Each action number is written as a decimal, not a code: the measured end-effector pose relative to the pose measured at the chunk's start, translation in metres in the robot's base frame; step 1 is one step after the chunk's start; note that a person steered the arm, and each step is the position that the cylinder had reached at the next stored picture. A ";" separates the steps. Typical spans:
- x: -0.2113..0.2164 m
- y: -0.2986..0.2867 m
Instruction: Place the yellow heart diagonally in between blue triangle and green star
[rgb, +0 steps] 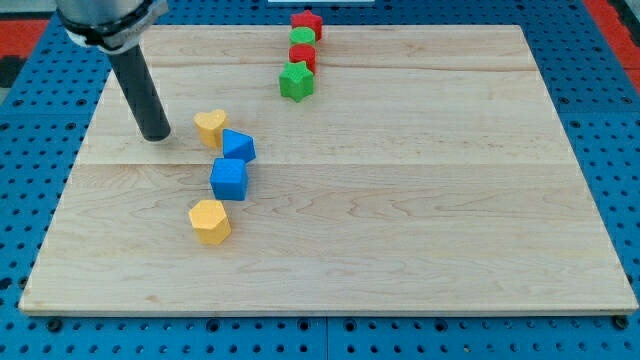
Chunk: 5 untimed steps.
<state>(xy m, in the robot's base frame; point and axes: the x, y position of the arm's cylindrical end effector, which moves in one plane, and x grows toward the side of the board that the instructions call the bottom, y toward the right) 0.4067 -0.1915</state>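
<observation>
camera view: wooden board on blue pegboard. dark rod ends in my tip, upper left of board, no jaws on it, nothing gripped. tip just left of yellow heart, small gap. blue triangle touching heart's lower right. blue cube below it, yellow hexagon lower still. green star near top, well apart from heart; above it red block, green round block, red star.
</observation>
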 end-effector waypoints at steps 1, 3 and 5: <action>0.000 0.017; -0.014 0.041; -0.027 0.076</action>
